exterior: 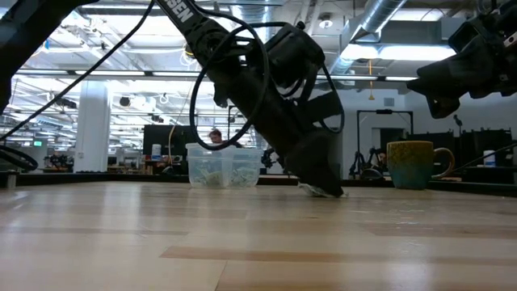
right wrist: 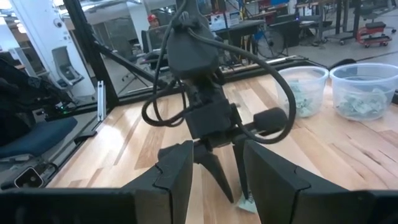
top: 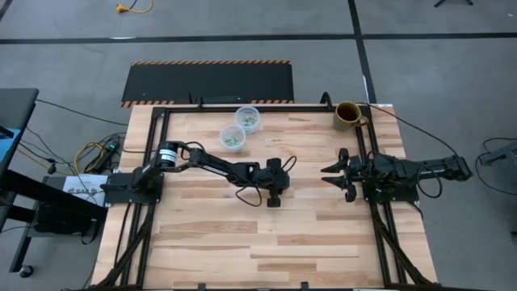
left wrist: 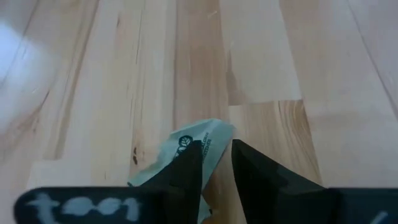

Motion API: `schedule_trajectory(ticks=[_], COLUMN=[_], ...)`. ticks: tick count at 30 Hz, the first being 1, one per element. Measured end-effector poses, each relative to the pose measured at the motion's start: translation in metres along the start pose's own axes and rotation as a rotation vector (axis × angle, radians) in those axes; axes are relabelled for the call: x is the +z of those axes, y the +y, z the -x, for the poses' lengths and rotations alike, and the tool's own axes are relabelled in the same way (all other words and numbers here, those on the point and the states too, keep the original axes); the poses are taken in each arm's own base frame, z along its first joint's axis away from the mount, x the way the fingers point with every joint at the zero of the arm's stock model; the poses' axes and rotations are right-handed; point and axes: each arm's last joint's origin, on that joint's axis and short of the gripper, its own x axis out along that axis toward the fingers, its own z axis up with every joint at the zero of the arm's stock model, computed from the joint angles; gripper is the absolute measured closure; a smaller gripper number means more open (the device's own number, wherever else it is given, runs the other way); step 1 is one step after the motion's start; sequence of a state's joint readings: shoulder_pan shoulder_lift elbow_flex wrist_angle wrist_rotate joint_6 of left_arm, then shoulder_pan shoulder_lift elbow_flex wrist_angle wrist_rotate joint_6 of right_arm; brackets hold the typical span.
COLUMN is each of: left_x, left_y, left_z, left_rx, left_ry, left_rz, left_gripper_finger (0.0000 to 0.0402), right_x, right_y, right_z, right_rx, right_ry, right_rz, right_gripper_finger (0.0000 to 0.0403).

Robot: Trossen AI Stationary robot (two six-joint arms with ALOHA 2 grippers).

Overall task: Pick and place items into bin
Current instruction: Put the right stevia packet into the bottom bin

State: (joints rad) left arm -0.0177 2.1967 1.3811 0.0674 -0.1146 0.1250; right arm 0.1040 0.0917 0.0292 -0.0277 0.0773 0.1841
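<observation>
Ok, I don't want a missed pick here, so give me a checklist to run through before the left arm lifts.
1. Left gripper down at the table: ok.
2. Wrapped piece between its fingers: no, it lies mostly under the left finger.
3. Fingers shut firmly on the piece: no, a gap shows.
4. Only one piece at the gripper: ok, no other shows nearby.
5. Right gripper clear of the pick: ok, open, raised above the table's right side.
6. Two clear cups reachable: ok, unobstructed at the far edge.

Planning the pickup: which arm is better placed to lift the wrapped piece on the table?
Left. Its gripper is down over the wrapped piece, left jaw above it; the right gripper hangs off to the side.
</observation>
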Motion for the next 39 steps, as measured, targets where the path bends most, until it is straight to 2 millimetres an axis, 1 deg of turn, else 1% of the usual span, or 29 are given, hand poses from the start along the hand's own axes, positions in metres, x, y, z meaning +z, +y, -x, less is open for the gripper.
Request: schedule_trajectory(ticks=[4,7,9,18,24,28,36,39], left_x=[-0.001,-0.001,-0.001,0.0,-0.001,-0.003,-0.007,-0.01], left_y=[0.0,0.0,0.0,-0.001,-0.003,-0.003,-0.004,-0.005], left_z=[0.0,0.0,0.0,0.0,0.0,0.0,-0.002,-0.006], left_rx=[0.001,0.001,0.002,0.017,-0.011,-0.037,-0.059,-0.084], left_ry=[0.009,0.009,0.007,0.003,0.013,0.031,0.064,0.072], left_rz=[0.019,0.032,0.04,0.038,0.04,0.049,0.104,0.143], left_gripper_finger=[0.0355,0.0386,0.0397,0.0401,0.0401,0.0387,0.0314,0.0295], right_x=[0.0,0.0,0.0,0.0,0.0,0.0,0.0,0.0], right_y=[0.0,0.0,0.0,0.0,0.0,0.0,0.0,0.0], right_z=[0.0,0.0,0.0,0.0,0.0,0.0,0.0,0.0], right_rx=[0.0,0.0,0.0,-0.001,0.0,-0.001,-0.001,-0.001], right_ry=[0.0,0.0,0.0,0.001,0.0,0.001,0.001,0.001], right_rz=[0.0,0.0,0.0,0.0,0.0,0.0,0.0,0.0], right_gripper_finger=[0.0267,0.0267,0.0267,0.0267,0.0267,0.0267,0.0267,0.0267])
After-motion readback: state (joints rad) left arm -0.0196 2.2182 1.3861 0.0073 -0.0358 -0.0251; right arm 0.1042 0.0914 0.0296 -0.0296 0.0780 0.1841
